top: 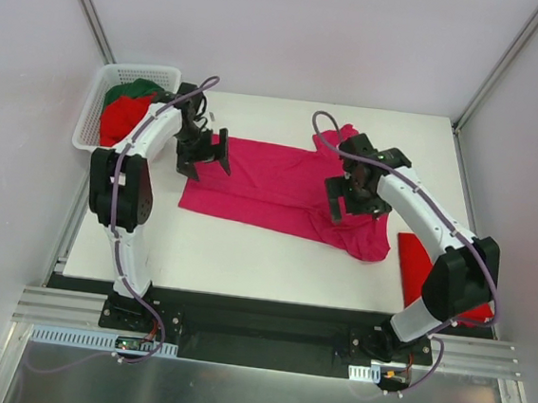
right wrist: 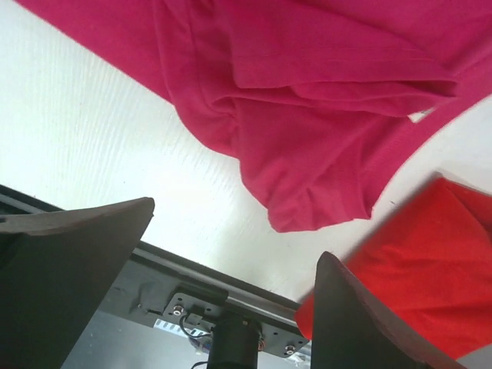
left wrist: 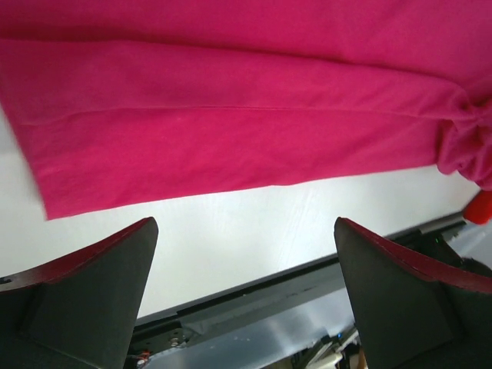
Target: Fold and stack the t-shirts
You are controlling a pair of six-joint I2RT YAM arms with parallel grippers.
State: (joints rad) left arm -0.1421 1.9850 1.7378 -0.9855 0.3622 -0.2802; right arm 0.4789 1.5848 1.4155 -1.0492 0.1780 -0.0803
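Left gripper (left wrist: 244, 221): fingers spread wide, nothing between them, hovering just above the left end of the magenta t-shirt (top: 271, 178). Right gripper (right wrist: 237, 231): likewise wide and empty, hanging over that shirt's right end. Magenta t-shirt: 1 item, laid across the middle of the white bench (top: 245, 252) as a long band, seemingly already doubled lengthwise. Its left edge is flat and straight; its right end is bunched, with loose folds trailing toward the near edge. Red t-shirt (top: 416, 259): 1 item, on the bench at the right, just beside the magenta bunch, partly hidden under the right arm. Basket (top: 89, 113): white lattice, at the bench's far-left corner, holding a second red shirt (top: 119, 122) and a dark green shirt (top: 139, 87), both crumpled. Handling, by judgement: light, limp cloth with no stiffness, likely to sag and slide on the smooth bench if lifted at only 1 point. Best pinched at 2 corners of the flat left edge or along a fold line, with the bunched right end smoothed first.
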